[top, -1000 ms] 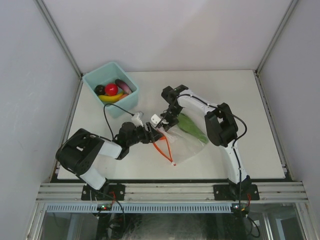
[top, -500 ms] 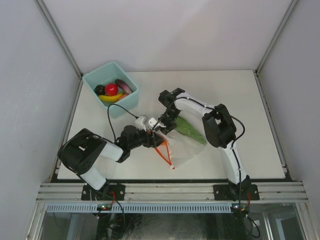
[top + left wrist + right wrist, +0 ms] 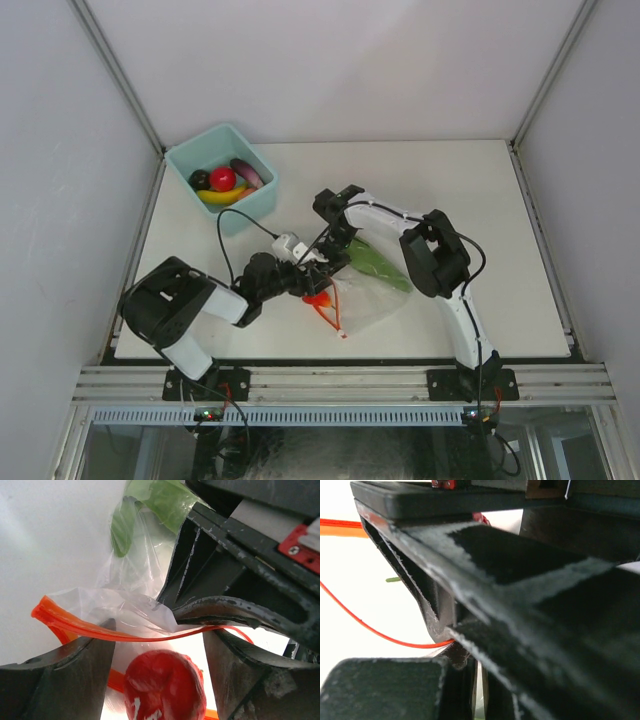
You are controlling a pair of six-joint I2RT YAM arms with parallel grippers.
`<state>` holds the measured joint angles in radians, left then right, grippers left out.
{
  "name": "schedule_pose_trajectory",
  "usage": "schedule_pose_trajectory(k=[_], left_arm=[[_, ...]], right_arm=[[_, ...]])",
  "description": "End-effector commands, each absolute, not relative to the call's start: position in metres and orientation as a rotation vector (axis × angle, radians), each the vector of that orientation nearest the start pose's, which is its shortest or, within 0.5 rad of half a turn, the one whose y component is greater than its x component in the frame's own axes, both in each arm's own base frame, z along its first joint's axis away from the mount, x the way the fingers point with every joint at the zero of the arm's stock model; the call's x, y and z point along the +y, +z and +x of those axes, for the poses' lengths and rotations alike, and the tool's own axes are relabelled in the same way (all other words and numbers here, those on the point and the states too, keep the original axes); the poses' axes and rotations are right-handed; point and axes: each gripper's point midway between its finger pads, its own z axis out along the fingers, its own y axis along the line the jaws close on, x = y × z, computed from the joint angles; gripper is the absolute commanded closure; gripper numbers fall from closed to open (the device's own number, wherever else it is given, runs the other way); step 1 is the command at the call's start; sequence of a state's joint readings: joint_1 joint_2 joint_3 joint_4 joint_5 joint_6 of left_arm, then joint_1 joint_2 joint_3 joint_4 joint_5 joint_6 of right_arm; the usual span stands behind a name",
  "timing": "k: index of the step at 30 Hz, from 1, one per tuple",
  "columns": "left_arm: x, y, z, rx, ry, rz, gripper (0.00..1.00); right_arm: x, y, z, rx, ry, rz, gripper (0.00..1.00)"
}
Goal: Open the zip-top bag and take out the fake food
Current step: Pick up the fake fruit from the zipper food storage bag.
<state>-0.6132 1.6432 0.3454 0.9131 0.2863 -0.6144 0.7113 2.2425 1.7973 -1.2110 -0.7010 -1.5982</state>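
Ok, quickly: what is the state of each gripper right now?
Left gripper: open, gripping nothing.
Right gripper: closed, pinching the zip-top bag.

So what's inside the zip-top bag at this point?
Through the clear zip-top bag a green leafy piece shows. A red round piece sits at its open mouth. The right hand covers the bag's upper corner, so anything there is hidden.
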Motion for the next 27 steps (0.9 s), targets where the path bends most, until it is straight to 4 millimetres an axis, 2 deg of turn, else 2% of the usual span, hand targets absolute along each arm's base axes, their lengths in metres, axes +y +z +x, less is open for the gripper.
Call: schedule_pose_trajectory(k=[1,9,17,22,27], left_arm=[[-0.260,0.022,0.248,2.144,-1.018,0.171,0.25],[-0.250,0.031,0.242,2.149,-0.973,0.178,0.22],[-0.242,0.021,0.235,2.282,-0.858,0.199,0.21],[-0.242,0.026,0.229,2.296,-0.870,0.166,0.21],[-0.244,0.031,0.225,2.309,-0.889,0.147,0.21]], right_arm=[[0.343,0.056,0.257,1.204,0.974,-2.410,0.97],[0.333,0.075,0.267,1.270,0.945,-2.309,0.81],[0.328,0.075,0.264,1.352,0.949,-2.273,0.77],[0.329,0.077,0.259,1.413,0.982,-2.219,0.75],[0.327,0.090,0.256,1.463,1.023,-2.140,0.74]])
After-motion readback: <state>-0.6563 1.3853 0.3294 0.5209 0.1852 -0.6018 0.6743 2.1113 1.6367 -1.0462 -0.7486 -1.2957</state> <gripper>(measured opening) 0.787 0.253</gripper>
